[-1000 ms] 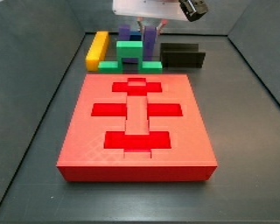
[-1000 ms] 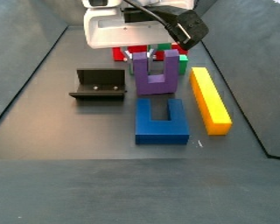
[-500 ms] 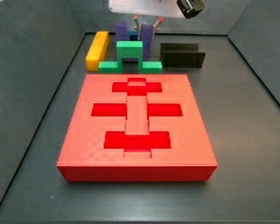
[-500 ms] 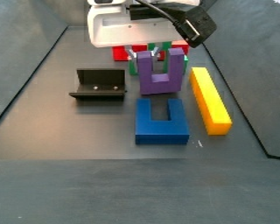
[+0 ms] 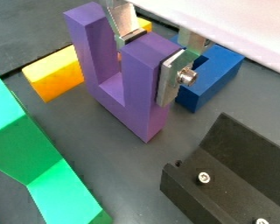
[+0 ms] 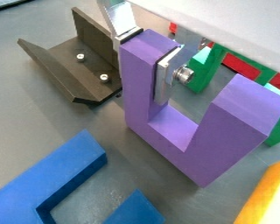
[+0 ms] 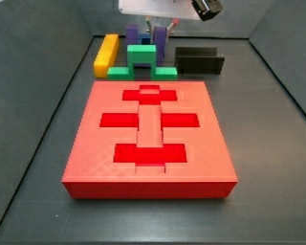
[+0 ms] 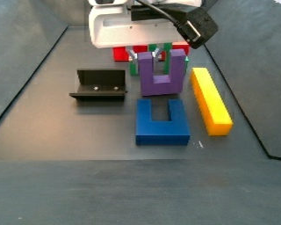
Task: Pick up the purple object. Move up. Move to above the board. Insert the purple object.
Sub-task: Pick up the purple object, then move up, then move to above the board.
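Observation:
The purple object (image 8: 162,79) is a U-shaped block standing prongs-up at the far end of the floor, behind the green stepped block (image 7: 148,59) in a side view. My gripper (image 8: 140,63) is shut on the prong nearer the fixture. The silver fingers (image 5: 175,72) press both faces of that prong in both wrist views, with the gripper (image 5: 146,59) (image 6: 143,66) straddling it. I cannot tell whether the block's base touches the floor. The board (image 7: 92,144), a red slab with brighter cross cut-outs, lies flat in the middle, apart from the gripper (image 7: 163,36).
The fixture (image 8: 98,85) (image 7: 201,62) stands beside the purple object. A blue block with a slot (image 8: 164,121) lies just past it. A yellow bar (image 8: 209,101) (image 7: 107,55) lies along the other side. Dark walls enclose the floor.
The gripper has moved slightly sideways with the purple object held in it since one second ago. Almost nothing has moved in the last half second.

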